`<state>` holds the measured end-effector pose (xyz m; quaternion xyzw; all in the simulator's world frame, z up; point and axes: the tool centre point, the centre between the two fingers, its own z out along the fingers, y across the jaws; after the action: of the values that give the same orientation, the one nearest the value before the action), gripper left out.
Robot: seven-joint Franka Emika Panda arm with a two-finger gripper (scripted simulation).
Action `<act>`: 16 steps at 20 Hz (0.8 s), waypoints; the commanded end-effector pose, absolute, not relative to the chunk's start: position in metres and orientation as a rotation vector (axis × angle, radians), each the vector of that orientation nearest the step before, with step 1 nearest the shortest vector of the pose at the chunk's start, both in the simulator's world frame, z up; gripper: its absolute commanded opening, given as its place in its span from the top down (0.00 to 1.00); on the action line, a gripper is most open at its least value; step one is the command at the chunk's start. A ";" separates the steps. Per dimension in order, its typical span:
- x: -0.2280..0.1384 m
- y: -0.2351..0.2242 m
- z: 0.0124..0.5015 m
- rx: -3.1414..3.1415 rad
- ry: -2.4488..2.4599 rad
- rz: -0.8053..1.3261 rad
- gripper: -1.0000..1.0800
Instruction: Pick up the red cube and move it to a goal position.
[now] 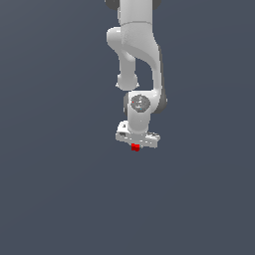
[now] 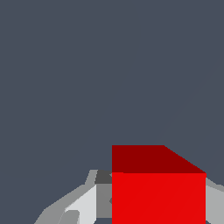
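The red cube is small and plain. In the exterior view it sits right under the white gripper, between its fingers, at the end of the white arm. In the wrist view the red cube fills the near part of the picture, with a grey finger pressed against one side and another finger just showing at its other side. The gripper is shut on the cube. Whether the cube touches the ground cannot be told.
The white Panda arm hangs down from the upper middle of the exterior view. A plain dark grey-blue ground lies all around. No goal marker shows.
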<state>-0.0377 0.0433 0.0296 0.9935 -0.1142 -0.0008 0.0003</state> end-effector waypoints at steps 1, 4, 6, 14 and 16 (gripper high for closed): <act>-0.035 0.041 0.040 3.121 -0.359 0.000 1.00; -0.031 0.038 0.057 3.121 -0.359 0.000 1.00; -0.027 0.035 0.070 3.121 -0.359 0.000 1.00; -0.008 0.020 0.145 3.121 -0.359 0.000 1.00; -0.003 0.016 0.167 3.121 -0.359 0.000 1.00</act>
<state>-0.0067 0.0193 0.1499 0.9935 -0.1142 -0.0002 0.0000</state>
